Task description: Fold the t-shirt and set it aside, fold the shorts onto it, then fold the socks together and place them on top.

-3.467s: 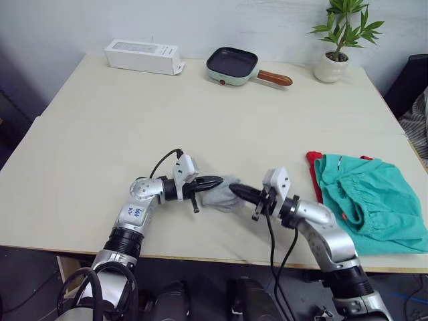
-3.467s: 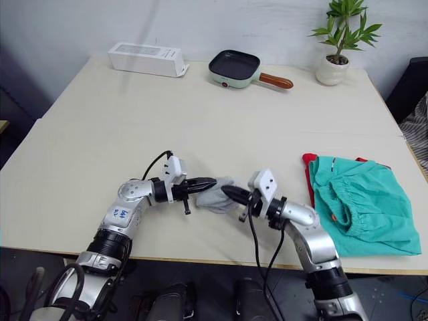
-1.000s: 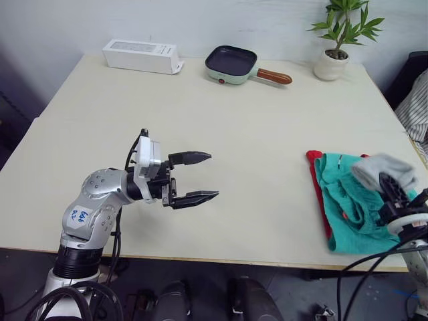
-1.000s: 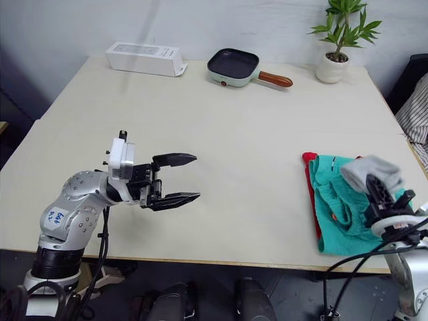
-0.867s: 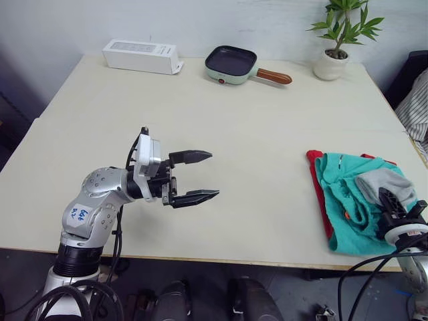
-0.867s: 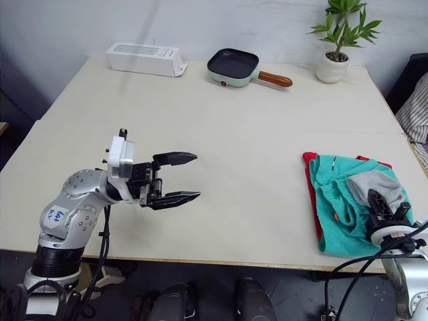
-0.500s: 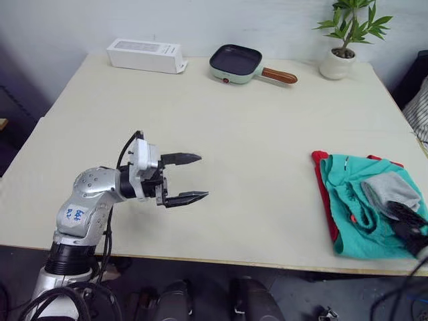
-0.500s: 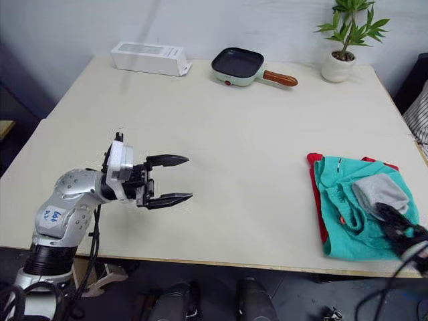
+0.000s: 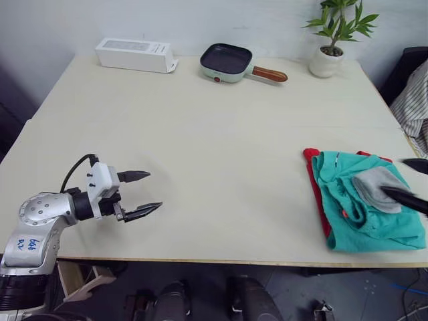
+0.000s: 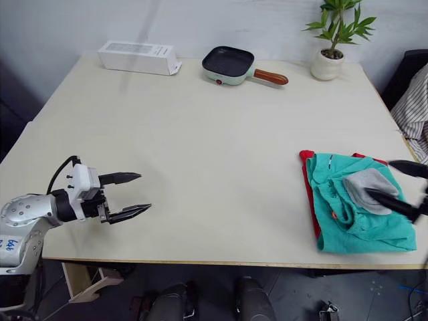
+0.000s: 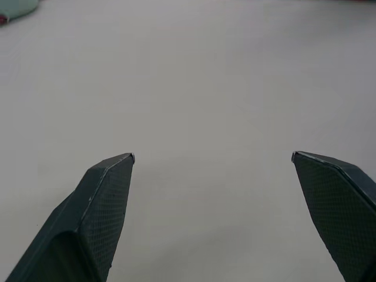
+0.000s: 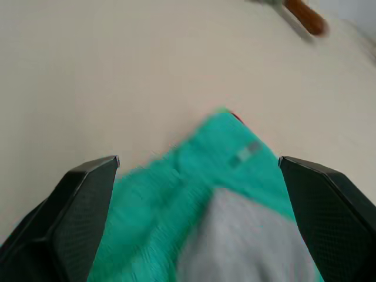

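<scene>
Pale beige table [image 9: 221, 147] spreading wide beneath a plain white wall, lying bare across most of its middle. Standing along the far edge: a white box [image 9: 132, 55] toward the left, a small green pan [image 9: 229, 62] with a brown handle near the centre, and a potted plant [image 9: 329, 40] in a white pot toward the right. Showing a dark chair and a bit of striped cloth [image 9: 414, 105] past the right edge.

Lying near the right front corner: the shorts [image 9: 364, 207], folded and covering the t-shirt [image 9: 314, 184], with only a red strip of the shirt peeking out along the left side and at the far edge. Resting on top of the shorts: the socks [image 9: 376, 185], bunched into a grey bundle toward the right side of the pile.

Hovering at the pile's right side: the right gripper [image 10: 404, 186], fingers spread wide and gripping nothing, one finger crossing just by the socks; contact with them impossible to tell. Hanging over the bare front left of the table, well apart from the clothes: the left gripper [image 9: 141, 193], fingers also spread wide and carrying nothing.
</scene>
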Available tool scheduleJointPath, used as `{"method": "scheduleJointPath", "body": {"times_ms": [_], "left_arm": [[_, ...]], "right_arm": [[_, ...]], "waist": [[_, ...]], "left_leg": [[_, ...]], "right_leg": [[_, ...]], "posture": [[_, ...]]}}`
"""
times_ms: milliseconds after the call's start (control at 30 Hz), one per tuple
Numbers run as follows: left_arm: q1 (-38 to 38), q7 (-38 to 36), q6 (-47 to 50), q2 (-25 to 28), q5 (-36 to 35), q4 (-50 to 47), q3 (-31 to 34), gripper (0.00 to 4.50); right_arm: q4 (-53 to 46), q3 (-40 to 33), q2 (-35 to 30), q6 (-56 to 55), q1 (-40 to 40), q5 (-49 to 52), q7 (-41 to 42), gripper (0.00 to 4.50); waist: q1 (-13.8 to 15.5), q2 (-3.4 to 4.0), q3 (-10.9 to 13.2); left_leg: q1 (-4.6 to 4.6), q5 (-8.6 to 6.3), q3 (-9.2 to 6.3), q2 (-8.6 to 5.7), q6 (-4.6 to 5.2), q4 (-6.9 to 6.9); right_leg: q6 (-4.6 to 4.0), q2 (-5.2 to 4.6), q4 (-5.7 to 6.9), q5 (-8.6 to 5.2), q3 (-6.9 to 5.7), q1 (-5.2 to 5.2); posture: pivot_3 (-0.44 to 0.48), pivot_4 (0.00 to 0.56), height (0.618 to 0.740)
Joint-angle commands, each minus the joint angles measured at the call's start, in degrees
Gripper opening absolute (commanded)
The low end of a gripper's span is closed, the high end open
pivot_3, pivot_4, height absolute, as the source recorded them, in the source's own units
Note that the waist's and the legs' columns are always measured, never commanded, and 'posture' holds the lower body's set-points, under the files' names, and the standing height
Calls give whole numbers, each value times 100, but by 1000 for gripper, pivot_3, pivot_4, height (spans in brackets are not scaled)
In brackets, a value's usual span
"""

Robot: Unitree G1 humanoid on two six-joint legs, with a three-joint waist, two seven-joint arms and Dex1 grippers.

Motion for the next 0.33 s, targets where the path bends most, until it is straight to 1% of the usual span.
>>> {"method": "scheduleJointPath", "body": {"times_ms": [33, 100, 167, 267, 333], "left_arm": [[143, 182, -304, 20, 186, 109, 199, 4500], [165, 303, -462, -32, 279, 210, 234, 4500], [169, 474, -842, -81, 517, 335, 220, 4500], [217, 630, -847, -202, 438, 303, 269, 4500], [292, 686, -980, -236, 506, 218, 252, 4500]], "right_arm": [[196, 1147, 672, -728, -1064, -698, 482, 4435], [416, 1690, 1163, -1075, -1517, -1014, 757, 4435], [656, 2123, 1694, -1423, -1682, -1217, 983, 4435], [793, 2473, 2145, -1828, -1724, -1415, 1256, 4435], [932, 2557, 2364, -2073, -1800, -1551, 1238, 4435]], "waist": [[3, 0, 2], [61, 2, 3], [119, 2, 3], [168, 3, 3], [162, 3, 3]], "left_leg": [[1, -1, -1, -2, -2, 1], [-4, 5, 1, -3, -20, 0], [-4, 9, 1, -1, -33, 0], [-8, 7, 0, -2, -30, 4], [-9, 1, 13, -4, -19, 12]], "right_leg": [[6, -2, 12, 5, 1, -4], [3, -4, 16, 3, -1, -10], [0, -4, 16, -1, -8, -10], [-1, -13, 14, -5, -20, -7], [1, -19, 17, -5, -12, -8]], "posture": [[0, 150, 740], [0, 150, 740], [0, 150, 740], [0, 150, 740], [0, 150, 740]]}}
